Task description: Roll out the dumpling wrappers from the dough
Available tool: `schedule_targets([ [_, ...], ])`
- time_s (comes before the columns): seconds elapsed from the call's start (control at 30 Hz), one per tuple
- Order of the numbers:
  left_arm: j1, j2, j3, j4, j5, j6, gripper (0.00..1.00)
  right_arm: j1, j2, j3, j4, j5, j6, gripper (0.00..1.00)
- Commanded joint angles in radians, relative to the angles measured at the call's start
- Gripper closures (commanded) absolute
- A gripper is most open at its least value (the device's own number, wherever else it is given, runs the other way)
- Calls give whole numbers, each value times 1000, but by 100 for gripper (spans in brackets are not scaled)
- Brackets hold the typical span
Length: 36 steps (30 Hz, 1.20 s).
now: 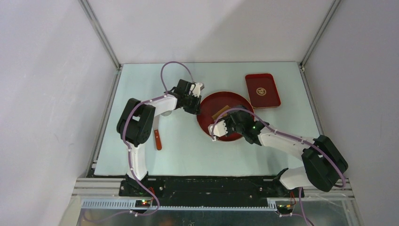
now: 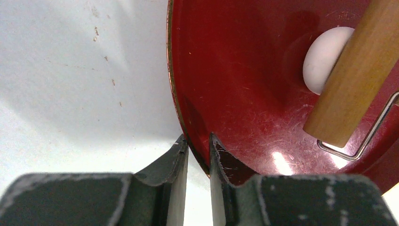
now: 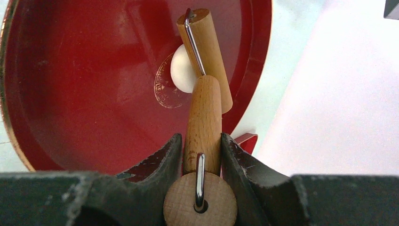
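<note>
The dough is a small white ball in the middle of the round red plate. In the left wrist view the dough is partly covered by the wooden roller. My right gripper is shut on the wooden handle of the rolling pin, and the pin's roller rests against the dough. My left gripper is shut on the plate's left rim, one finger outside and one inside. From above, the left gripper and the right gripper are both at the plate. No dumpling wrappers are in view.
A red rectangular tray lies at the back right. A tool with a red handle lies on the table left of the plate, beside the left arm. White walls enclose the table on three sides.
</note>
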Motion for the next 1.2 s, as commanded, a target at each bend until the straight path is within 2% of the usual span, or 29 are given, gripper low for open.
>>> schedule_targets([
  [0.0,2,16,7,0,-23,15,75,-13,-12,-59,-209,-33,12,100],
  [1.17,3,16,7,1,-21,15,75,-25,-107,-74,-252,-7,1,100],
])
